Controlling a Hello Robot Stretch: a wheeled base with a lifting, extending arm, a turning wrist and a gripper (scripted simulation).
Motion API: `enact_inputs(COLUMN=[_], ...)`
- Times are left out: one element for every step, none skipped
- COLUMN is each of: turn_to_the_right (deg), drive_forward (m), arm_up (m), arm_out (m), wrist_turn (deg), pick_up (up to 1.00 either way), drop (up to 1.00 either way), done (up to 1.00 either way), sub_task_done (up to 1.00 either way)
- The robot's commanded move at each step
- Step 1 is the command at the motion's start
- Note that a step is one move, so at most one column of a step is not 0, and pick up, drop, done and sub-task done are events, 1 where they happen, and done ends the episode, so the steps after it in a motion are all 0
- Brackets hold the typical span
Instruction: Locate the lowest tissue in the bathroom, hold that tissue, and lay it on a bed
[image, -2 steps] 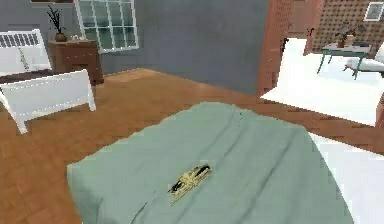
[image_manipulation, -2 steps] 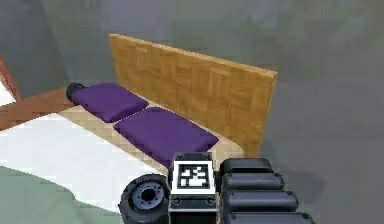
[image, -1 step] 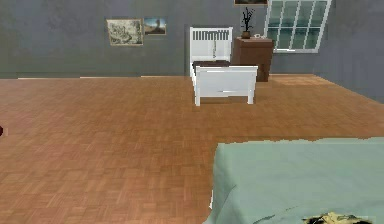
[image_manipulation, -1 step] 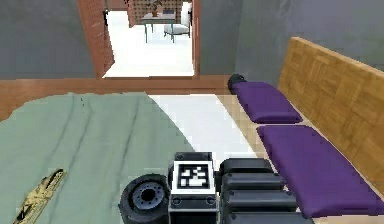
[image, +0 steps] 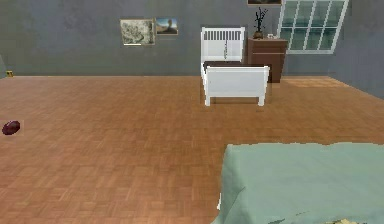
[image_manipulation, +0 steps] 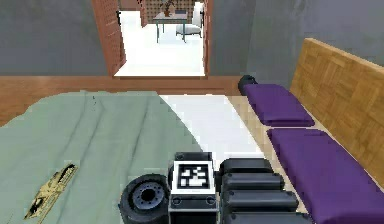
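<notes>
Forward view: wood floor (image: 120, 130) runs out to a grey wall (image: 70, 35). Two framed pictures (image: 137, 31) hang on it left of centre. At the far centre, a white crib (image: 235, 85) stands out from the wall, with its white slatted headboard at the back. A dark wooden dresser (image: 270, 58) stands just right of it, with a pot of bare twigs (image: 261, 20) on top. A window (image: 313, 25) is at far right. A small dark red thing (image: 11, 127) lies on the floor at the left edge, well apart from the rest. At near right is the corner of the bed (image: 300, 180) with its green blanket.

Arm side view: the same bed, green blanket (image_manipulation: 90, 135) on the left, white sheet (image_manipulation: 215, 120) in the middle, two purple pillows (image_manipulation: 285, 105) along the right against a wooden headboard (image_manipulation: 345, 90). A dark rounded thing (image_manipulation: 247, 82) sits at the pillows' far end. A doorway (image_manipulation: 165, 40) beyond the bed gives onto a bright room with a chair (image_manipulation: 188, 25). A flat yellowish patterned thing (image_manipulation: 55, 190) lies on the blanket at near left; can't tell if it's the tissue. The arm (image_manipulation: 255, 185) shows at the bottom edge, with a white marker square (image_manipulation: 196, 177) and a dark round housing (image_manipulation: 148, 197) left of it, over the blanket. I can't make out the jaws' far end, so I can't tell their state or whether they hold anything.
</notes>
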Motion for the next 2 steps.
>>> enact_inputs(turn_to_the_right=[0.0,0.0], drive_forward=[0.0,0.0], arm_up=[0.0,0.0], arm_out=[0.48,0.0], wrist_turn=[0.0,45.0], pick_up=[0.0,0.0], drop=[0.0,0.0], done=[0.0,0.0], sub_task_done=[0.0,0.0])
